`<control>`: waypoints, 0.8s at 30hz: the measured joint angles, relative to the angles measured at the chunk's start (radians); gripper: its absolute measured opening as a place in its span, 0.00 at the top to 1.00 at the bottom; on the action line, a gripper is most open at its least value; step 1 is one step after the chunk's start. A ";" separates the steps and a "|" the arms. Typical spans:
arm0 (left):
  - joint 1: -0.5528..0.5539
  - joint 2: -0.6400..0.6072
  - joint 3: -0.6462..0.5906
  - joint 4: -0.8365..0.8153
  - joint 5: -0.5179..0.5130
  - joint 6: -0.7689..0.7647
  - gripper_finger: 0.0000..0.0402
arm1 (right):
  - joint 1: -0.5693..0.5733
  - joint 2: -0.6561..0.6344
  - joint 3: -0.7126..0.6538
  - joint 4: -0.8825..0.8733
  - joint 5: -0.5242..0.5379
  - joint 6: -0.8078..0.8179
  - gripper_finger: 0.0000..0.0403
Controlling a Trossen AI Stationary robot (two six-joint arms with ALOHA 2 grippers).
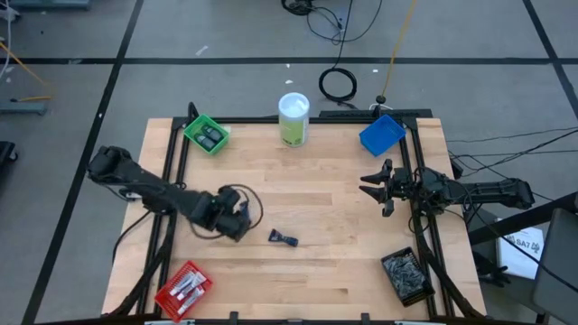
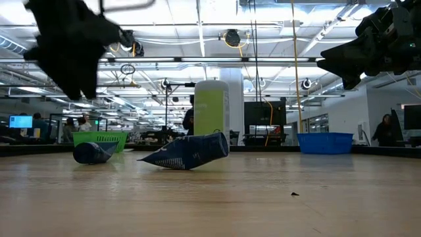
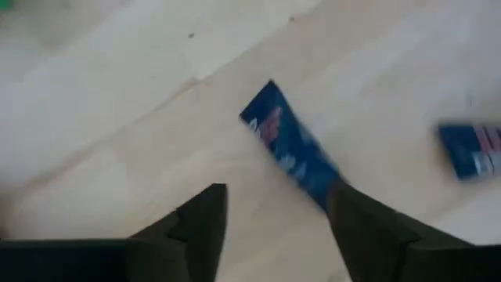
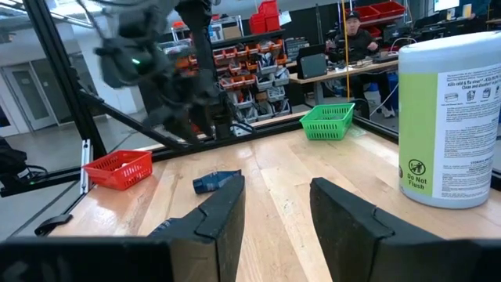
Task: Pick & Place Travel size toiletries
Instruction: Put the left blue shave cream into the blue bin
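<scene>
With fingers parted and empty, the left gripper (image 1: 237,219) hovers at 9 o'clock of 1 of 2 blue-and-white tubes (image 1: 284,238) lying unpicked mid-table, while the right gripper (image 1: 376,185) waits spread at 3 o'clock.

My overhead camera is looking straight down; my low one, level across the table (image 1: 361,271), is sharing the blue tubes (image 2: 187,153).

Setting: open-plan robotics lab or workshop.
Wooden bench table (image 1: 316,262) on a grey floor taped with black lines, cables (image 1: 336,83) coiled at upper centre; low view shows exposed ceiling ducts, strip lights (image 2: 197,41) and monitors (image 2: 20,121) at far left; right wrist view shows shelving with red parts bins (image 4: 262,19) at top centre and a seated person (image 4: 354,39) at a desk, upper right.
</scene>
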 joint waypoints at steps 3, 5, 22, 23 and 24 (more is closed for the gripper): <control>0.063 0.000 -0.084 0.157 0.057 0.021 0.37 | 0.000 0.000 0.000 0.000 0.000 0.001 0.67; 0.100 0.000 -0.131 0.266 0.105 0.053 0.32 | 0.000 0.000 0.000 0.000 0.000 0.001 0.67; 0.168 0.001 -0.262 0.461 0.196 0.042 0.28 | 0.000 0.001 0.000 0.000 0.001 0.003 0.67; 0.168 0.008 -0.262 0.475 0.195 0.051 0.28 | 0.000 0.001 0.000 0.000 0.001 0.004 0.67; 0.168 0.018 -0.262 0.490 0.196 0.060 0.28 | 0.000 0.001 0.000 -0.001 0.001 0.004 0.67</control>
